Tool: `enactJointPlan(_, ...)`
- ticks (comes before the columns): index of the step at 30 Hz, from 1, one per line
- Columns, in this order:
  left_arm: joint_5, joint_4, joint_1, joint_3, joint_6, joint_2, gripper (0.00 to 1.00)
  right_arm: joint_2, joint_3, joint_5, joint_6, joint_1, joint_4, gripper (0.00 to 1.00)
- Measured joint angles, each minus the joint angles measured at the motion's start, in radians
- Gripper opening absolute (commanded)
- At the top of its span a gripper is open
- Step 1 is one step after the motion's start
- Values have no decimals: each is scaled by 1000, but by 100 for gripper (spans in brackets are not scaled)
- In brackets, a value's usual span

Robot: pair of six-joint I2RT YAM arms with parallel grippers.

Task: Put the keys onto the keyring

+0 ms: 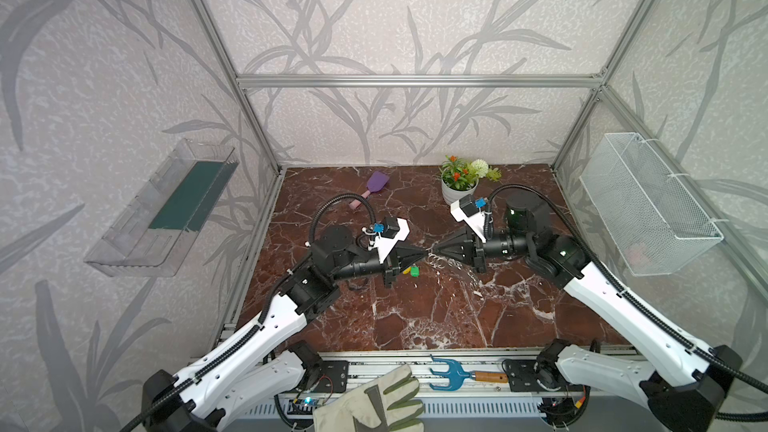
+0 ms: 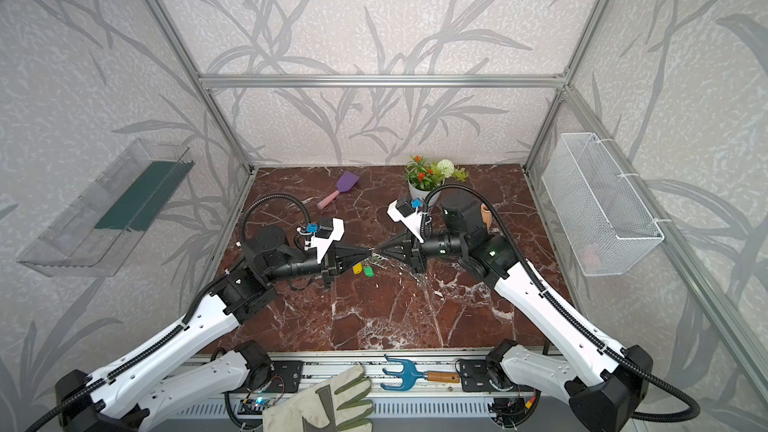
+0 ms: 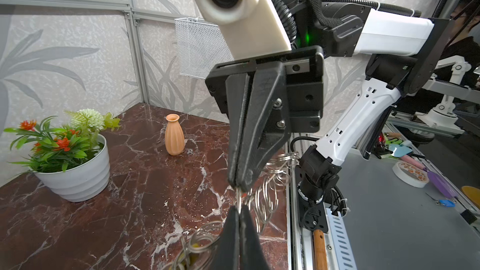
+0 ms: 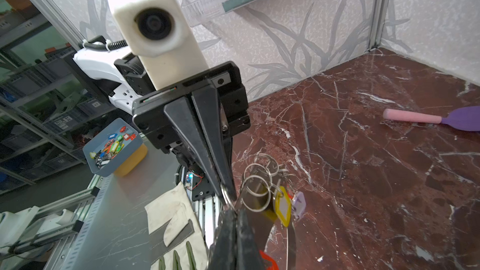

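Red marbled surface (image 1: 415, 317) fills a wallpapered booth, and both arms meet over its middle. From my desk I read the left pincer (image 1: 424, 252) and right pincer (image 1: 434, 249) as nose to nose. Each is clenched tight, with one small silver ring (image 4: 228, 201) nipped where the tips meet. Whether that ring belongs to the band or to a key I cannot tell.

The keyring (image 1: 443, 260) hangs from that point and trails toward four o'clock, well above the surface. A yellow key (image 4: 283, 205) and a lilac key (image 4: 299, 203) dangle from its rings, so I judge them already on. A green key (image 1: 414, 271) shows just toward seven o'clock of the tips and a red key (image 4: 267, 262) lower down; I cannot tell if either is attached.

Gripping the ring from both sides, raised, makes sense to me. One pincer steadies it, the other can pry the coil, and the tags hang clear. A potted plant (image 1: 459, 184) sits at one o'clock, apart from the work.
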Motion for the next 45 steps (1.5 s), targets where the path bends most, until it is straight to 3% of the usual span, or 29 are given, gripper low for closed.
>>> enactJointPlan(2,-12,14,0,-8,-5,-3,0,0,-4,-2,7,0,7,0)
enactJointPlan(4,-22,30,0,-13,-9,-3,0,0,-4,-2,12,0,12,13)
enactJointPlan(8,-43,63,0,-24,-14,-22,0,-3,-10,-3,13,-1,17,14)
enactJointPlan(18,-81,126,0,-45,-27,-61,0,-18,-26,-13,17,0,27,0)
enactJointPlan(28,-97,247,0,-84,-86,-43,0,-18,-37,-24,39,-2,68,0)
enactJointPlan(45,-137,541,-29,-115,-219,116,0,26,-50,31,16,20,41,0)
